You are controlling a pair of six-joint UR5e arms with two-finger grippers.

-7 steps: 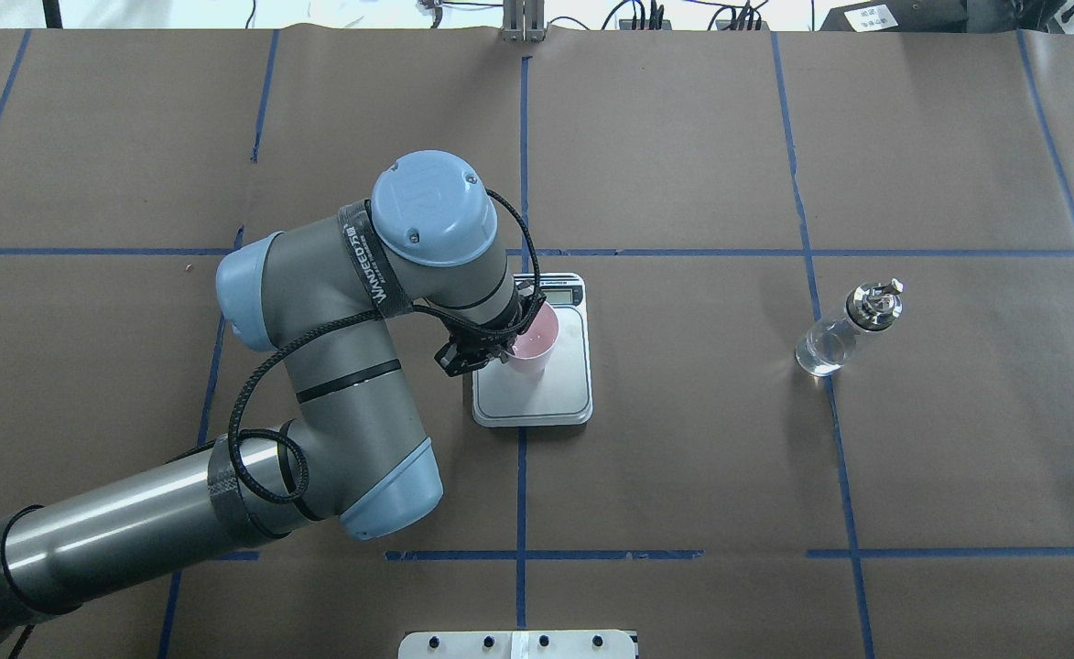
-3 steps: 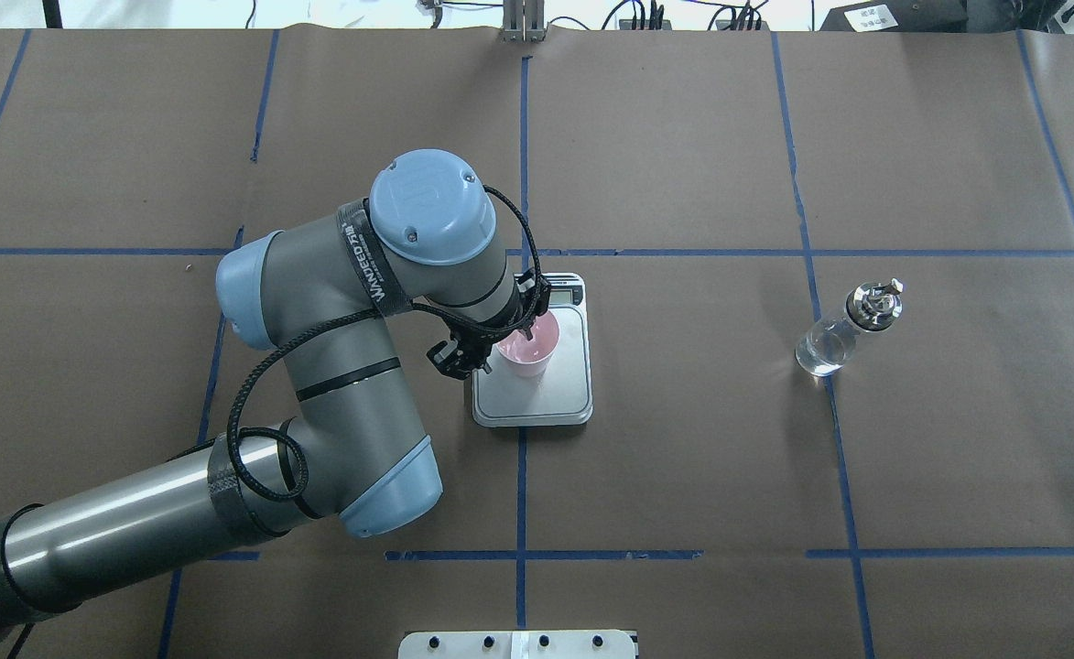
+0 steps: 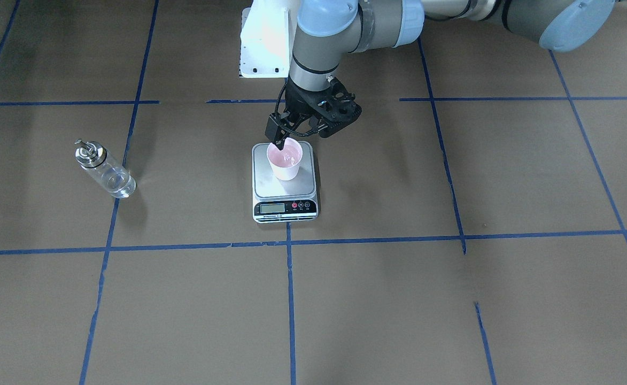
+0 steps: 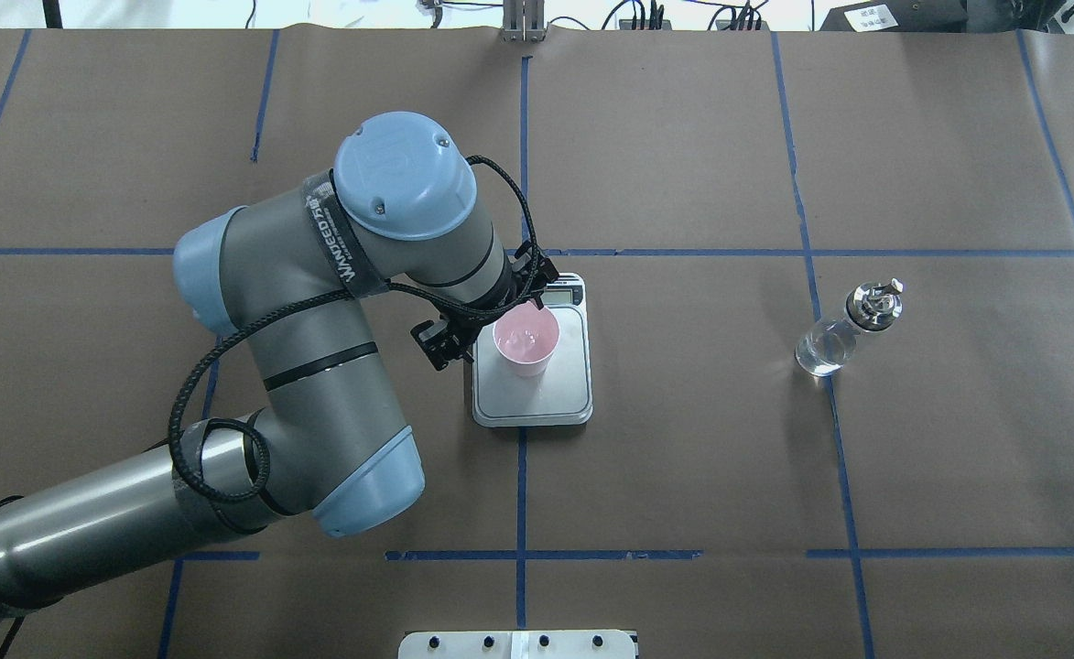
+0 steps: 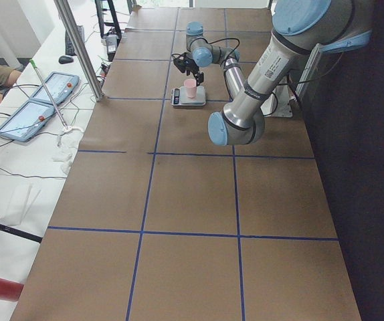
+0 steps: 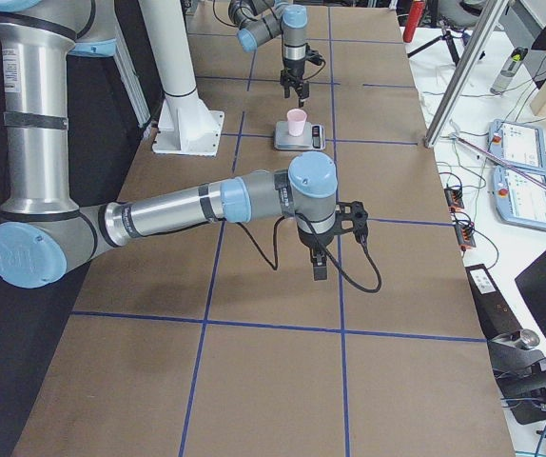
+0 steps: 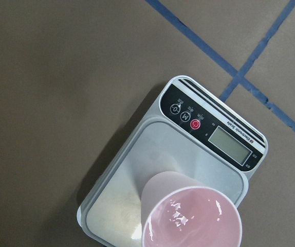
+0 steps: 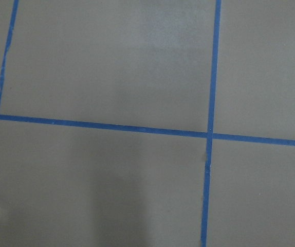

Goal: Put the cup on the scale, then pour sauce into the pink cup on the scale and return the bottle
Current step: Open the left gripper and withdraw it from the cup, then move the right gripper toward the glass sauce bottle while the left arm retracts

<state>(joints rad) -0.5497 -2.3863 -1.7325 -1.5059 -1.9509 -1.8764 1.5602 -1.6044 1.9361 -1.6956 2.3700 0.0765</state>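
A: Where does the cup (image 3: 285, 160) stand?

B: Upright on the steel plate of the scale (image 3: 270, 186), about the middle of the table (image 4: 683, 458). The left pincer (image 3: 303, 131) hangs over it with its jaws spread wide and nothing in them.

A: And the bottle (image 4: 840, 337)?

B: It stands by itself, well apart from the scale, toward the table's edge on the robot's right. Nothing is near it.

A: How would it handle?

B: I'd expect smooth, hard glass: slippery, breakable, and a good deal heavier than that thin paper cup, which looks easy to crush or knock over. I'd take the bottle across its glass body, below the metal cap (image 4: 873, 304), so the top is free for pouring.

A: Do the cameras agree?

B: They fill each other in. In the overhead view the arm hides one corner of the scale. The front-facing view shows one fingertip at the cup's far rim, though I cannot tell whether it touches. The left wrist camera shows the scale's buttons and display plainly, but none of its own fingers.

A: The right pincer (image 6: 317, 265)?

B: Only the right-end camera catches it, high over bare table, spread wide. Its wrist camera shows blue tape (image 8: 101, 126) and a sliver of glass at one edge.
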